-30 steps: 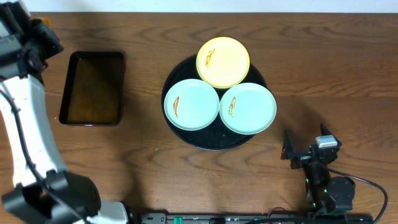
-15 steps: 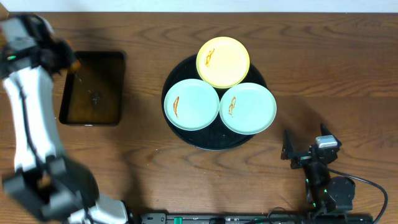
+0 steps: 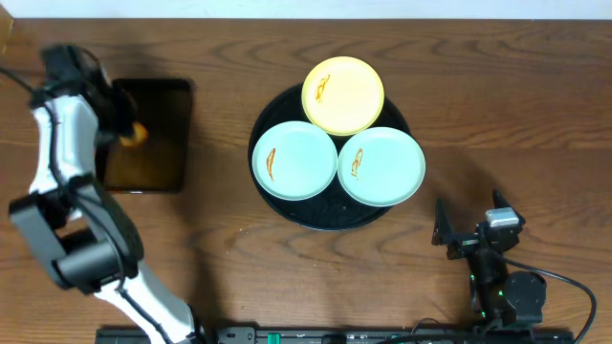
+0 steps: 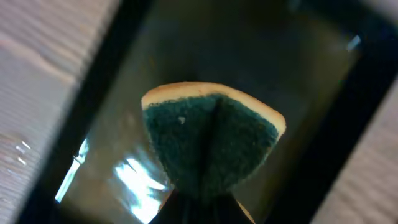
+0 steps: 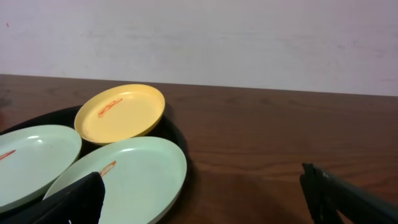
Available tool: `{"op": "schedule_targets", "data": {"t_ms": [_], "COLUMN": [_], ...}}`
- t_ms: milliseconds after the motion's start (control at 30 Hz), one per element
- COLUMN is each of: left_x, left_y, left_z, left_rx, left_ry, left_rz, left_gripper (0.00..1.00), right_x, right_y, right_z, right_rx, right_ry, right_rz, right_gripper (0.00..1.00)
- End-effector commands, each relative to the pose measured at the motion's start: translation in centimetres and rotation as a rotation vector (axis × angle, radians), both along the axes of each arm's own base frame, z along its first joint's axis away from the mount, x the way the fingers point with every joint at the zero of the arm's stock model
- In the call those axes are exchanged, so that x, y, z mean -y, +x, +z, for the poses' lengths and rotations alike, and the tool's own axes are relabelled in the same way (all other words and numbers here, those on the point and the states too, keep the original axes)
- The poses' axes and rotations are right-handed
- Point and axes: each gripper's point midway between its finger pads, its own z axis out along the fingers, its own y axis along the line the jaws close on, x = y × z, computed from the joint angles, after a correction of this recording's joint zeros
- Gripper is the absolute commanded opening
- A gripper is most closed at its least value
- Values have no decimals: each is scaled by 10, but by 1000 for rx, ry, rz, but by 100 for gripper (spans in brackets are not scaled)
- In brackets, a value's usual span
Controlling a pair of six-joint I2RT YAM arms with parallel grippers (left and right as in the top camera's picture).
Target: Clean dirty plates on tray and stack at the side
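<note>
A: Table [image 3: 516,86] bore the round tray [image 3: 330,218]. Three smeared plates on it: yellow plate [image 3: 343,95], left mint plate [image 3: 295,160], right mint plate [image 3: 382,166].
B: Left gripper [image 3: 132,130] pinched the sponge [image 4: 211,140] over the rectangular tray [image 3: 163,162]. Right gripper [image 5: 200,177] stood wide, empty.

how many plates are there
3, all on the round tray: yellow plate at the back, left mint plate and right mint plate in front. None seem hidden.
</note>
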Motion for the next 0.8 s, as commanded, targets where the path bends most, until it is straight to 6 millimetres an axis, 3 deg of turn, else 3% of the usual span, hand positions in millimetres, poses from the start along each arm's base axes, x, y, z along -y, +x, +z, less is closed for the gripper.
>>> {"op": "schedule_targets", "data": {"t_ms": [0,233,267,367,500,633,667,700,767], "left_x": [-6,6,23,44,51,61,71,99,122], "left_y": [15,-8,-20,-34,-44,-46,-46,-45,-45], "left_z": [87,194,222,252,267,256,255,259,263], "left_rx": [200,438,514,592,624,585,583,601,612], "left_ry": [97,122,50,-17,-17,-79,-128,-269,-378], "left_rz": [-15,72,91,65,52,26,-4,-100,-183], "left_gripper": [8,8,8,7,7,7,7,8,7], "right_x": [3,3,3,3,3,3,3,3,4], "right_y": [0,0,0,0,0,0,0,0,0], "right_z": [-1,-1,-1,-1,-1,-1,-1,-1,0], "right_rx": [1,1,1,1,1,1,1,1,2], "right_ry": [-7,-7,-7,-7,-7,-7,-7,-7,-8], "right_rz": [-12,-12,-12,-12,-12,-12,-12,-12,-19], "right_gripper": [99,99,99,99,99,99,99,99,99]}}
